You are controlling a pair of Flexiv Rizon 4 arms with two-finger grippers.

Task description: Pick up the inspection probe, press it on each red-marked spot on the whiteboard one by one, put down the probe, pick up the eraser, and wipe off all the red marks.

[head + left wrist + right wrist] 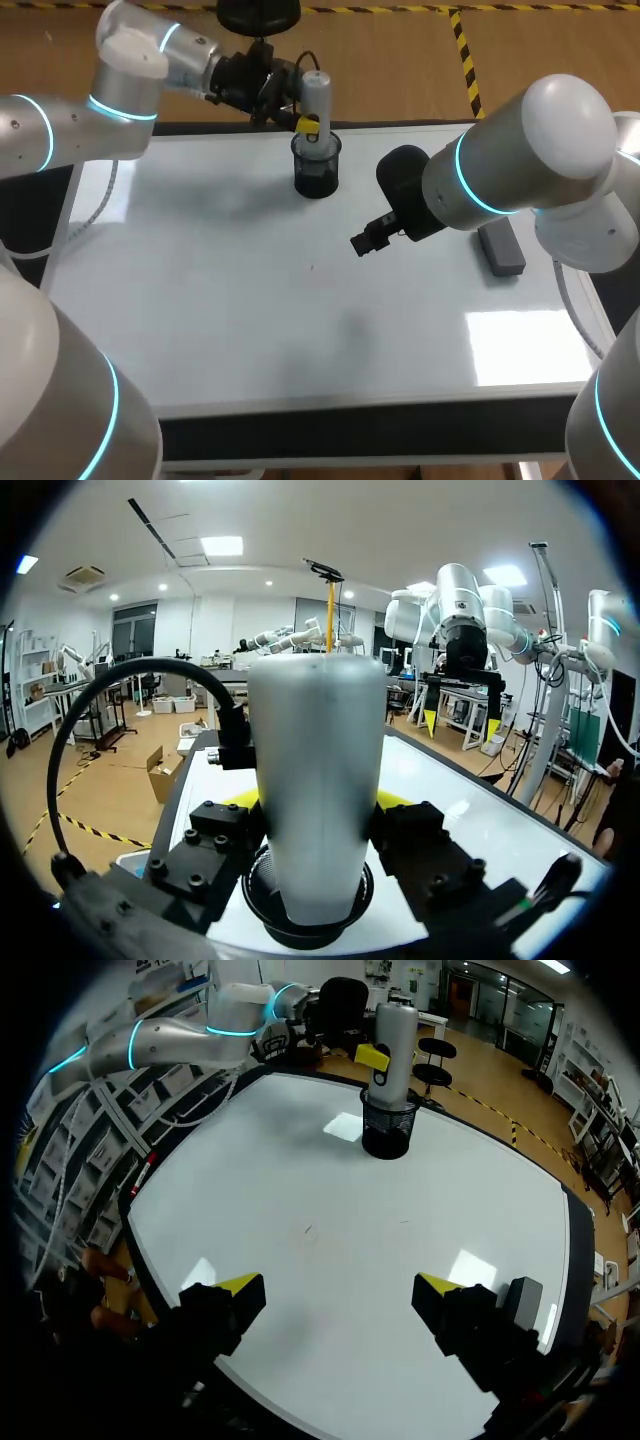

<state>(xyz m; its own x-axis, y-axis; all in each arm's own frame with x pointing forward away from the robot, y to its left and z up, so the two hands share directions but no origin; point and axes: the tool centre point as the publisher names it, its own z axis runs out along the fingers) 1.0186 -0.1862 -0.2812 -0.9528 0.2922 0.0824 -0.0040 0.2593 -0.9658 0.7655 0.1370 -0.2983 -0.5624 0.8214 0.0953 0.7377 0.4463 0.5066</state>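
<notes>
Your left gripper [317, 802] is clamped on the probe [316, 92], one yellow finger on each side. The probe stands upright with its long axis vertical and its lower end down inside the black cup [316, 168] at the far edge of the board [250, 300]. The grip sits above the cup rim, so the move here runs straight along that axis. Go up to clear the cup, or down to seat the probe. Any sideways pull before the tip clears would likely drag the cup.

The frames don't say whether this is pick-up or put-down. No red marks can be made out on the board, only a faint dark speck [310, 267] near the middle, too small to call its colour.

Your right gripper [340, 1295] hangs over mid-board with its fingers spread wide and nothing between them. The eraser [500, 247] lies flat on the board's right side, just beside the right gripper's outer finger in the right wrist view. Its long axis runs roughly near-to-far, slightly tilted.

The right arm is clearly nearer the eraser and the left arm is well apart from it. The eraser grab looks like the right arm's job, with its fingers across the short side.
</notes>
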